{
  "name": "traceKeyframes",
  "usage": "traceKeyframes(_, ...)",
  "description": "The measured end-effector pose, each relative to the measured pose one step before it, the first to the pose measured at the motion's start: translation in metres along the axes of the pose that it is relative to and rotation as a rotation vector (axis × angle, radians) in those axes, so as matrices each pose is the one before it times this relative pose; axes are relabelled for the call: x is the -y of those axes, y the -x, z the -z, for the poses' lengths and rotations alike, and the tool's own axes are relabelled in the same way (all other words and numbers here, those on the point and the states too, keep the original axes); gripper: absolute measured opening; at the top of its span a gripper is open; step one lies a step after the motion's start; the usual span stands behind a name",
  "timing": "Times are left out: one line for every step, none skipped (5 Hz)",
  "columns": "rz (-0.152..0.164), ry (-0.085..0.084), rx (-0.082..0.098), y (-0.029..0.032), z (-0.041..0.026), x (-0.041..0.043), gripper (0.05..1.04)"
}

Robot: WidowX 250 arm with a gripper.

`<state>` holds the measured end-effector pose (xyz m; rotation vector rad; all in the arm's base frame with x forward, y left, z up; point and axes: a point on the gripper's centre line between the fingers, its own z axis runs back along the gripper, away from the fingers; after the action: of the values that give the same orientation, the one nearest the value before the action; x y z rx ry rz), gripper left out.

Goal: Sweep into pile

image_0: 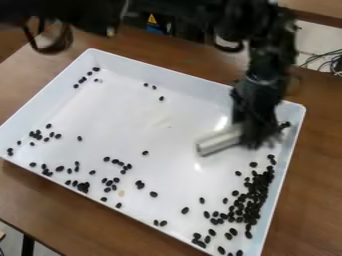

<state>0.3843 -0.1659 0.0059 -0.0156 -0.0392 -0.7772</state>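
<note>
My gripper (250, 132) hangs over the right part of the white tray (133, 120), shut on a pale, flat-edged sweeping tool (219, 141) that sticks out to its left. Small black beans are scattered in the tray. The densest pile (250, 200) lies along the right wall toward the lower right corner. Looser beans (113, 175) spread over the lower middle, with others at the left side and a few near the top left corner. Some beans (285, 124) lie by the right wall, just right of the gripper.
The tray's raised walls surround the beans on a brown wooden table (320, 165). The arm crosses the view's top edge above the tray's far wall. Dark cables (327, 61) lie at the upper right, beyond the table.
</note>
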Motion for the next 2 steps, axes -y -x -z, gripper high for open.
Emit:
traceKeyframes(0.0046, 0.0007, -0.0081, 0.00014, 0.00004, 0.00305, 0.353)
traceKeyframes(0.0094, 0.0042, -0.0149, 0.02163, -0.00325, 0.00822, 0.353)
